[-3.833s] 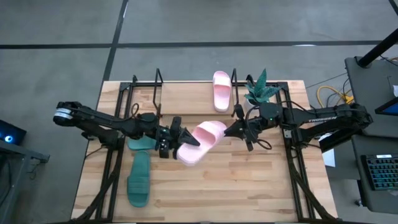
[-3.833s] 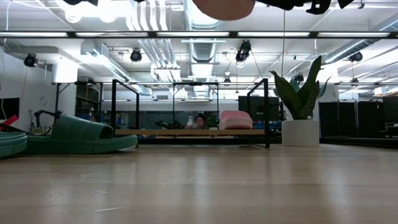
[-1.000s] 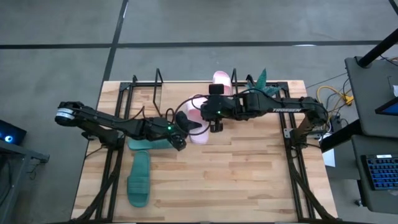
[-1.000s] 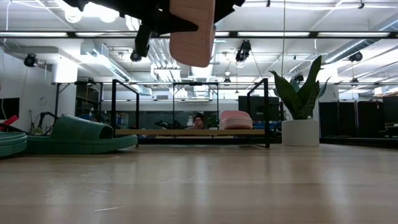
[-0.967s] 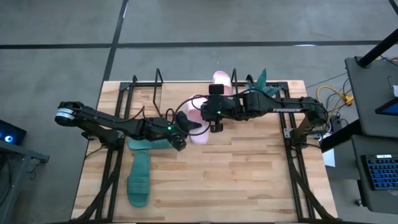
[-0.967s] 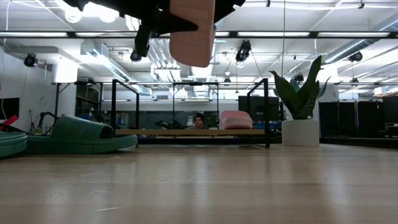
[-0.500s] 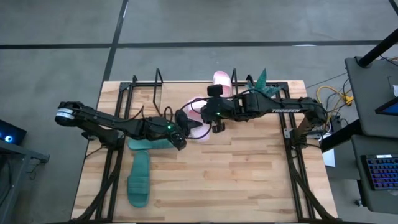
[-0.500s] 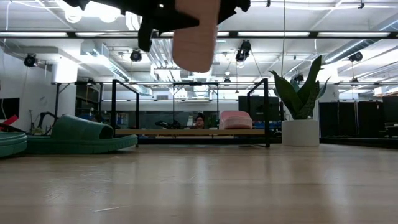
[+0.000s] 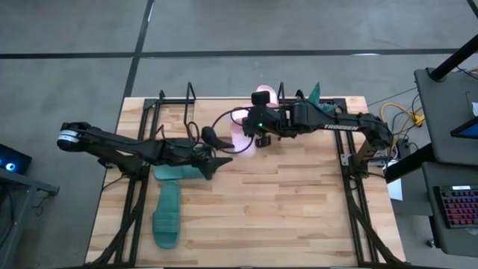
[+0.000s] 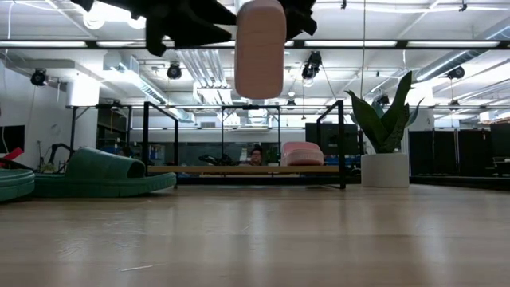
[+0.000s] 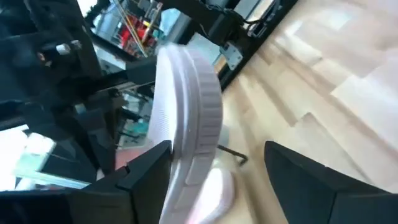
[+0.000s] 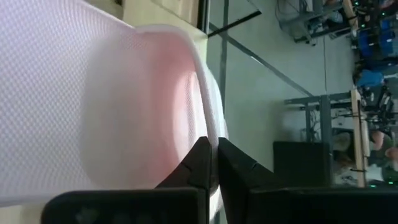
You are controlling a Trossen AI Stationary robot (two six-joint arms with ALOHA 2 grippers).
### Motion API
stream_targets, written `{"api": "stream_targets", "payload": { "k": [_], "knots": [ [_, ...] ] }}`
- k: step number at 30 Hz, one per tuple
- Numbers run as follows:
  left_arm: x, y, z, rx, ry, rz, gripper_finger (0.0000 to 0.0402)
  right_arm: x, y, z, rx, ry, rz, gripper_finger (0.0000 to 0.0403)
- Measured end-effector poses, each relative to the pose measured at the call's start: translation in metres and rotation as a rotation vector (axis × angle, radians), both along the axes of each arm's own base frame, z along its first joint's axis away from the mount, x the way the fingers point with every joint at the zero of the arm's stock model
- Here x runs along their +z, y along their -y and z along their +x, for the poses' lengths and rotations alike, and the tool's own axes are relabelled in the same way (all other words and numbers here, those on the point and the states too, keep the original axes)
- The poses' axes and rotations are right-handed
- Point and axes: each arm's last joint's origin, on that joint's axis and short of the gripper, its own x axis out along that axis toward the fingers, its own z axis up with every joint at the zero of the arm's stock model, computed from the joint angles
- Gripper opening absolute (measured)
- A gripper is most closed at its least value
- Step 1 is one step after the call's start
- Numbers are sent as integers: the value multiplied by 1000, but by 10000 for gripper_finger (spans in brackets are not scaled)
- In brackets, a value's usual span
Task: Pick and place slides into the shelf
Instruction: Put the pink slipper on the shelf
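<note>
Four slides: two pink, one [image 9: 240, 137] in the air and one [image 9: 266, 94] on the shelf [image 9: 190, 95], and two green [image 9: 166, 217] [image 9: 177, 172] on the surface [image 9: 299, 217]. One shelf. One potted plant [image 9: 312, 100]. Two robot arms, each with one gripper: left gripper [image 9: 217, 152], right gripper [image 9: 254, 133].

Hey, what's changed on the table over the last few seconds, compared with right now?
The right gripper took over the pale pink slide and carried it from mid-table toward the shelf, turning it on edge. The left gripper let go and now sits open, just short of it. The other pink slide on the shelf and both green slides stayed put.
</note>
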Motion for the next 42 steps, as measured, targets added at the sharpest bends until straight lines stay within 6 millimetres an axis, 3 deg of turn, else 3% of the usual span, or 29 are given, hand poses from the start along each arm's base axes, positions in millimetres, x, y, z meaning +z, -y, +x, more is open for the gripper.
{"api": "stream_targets", "payload": {
  "k": [13,21,35,42],
  "knots": [
    [18,-3,-58,-92,189,-346,240,-28,40,8,25,-13,-132,9],
    [18,-6,-85,-99,290,-428,240,-44,70,6,-45,28,-157,9],
    [7,-6,-87,-95,293,-426,240,-97,98,-1,-14,21,-242,9],
    [8,-6,-85,-91,303,-422,240,-109,105,-7,-13,7,-225,9]
  ]
}}
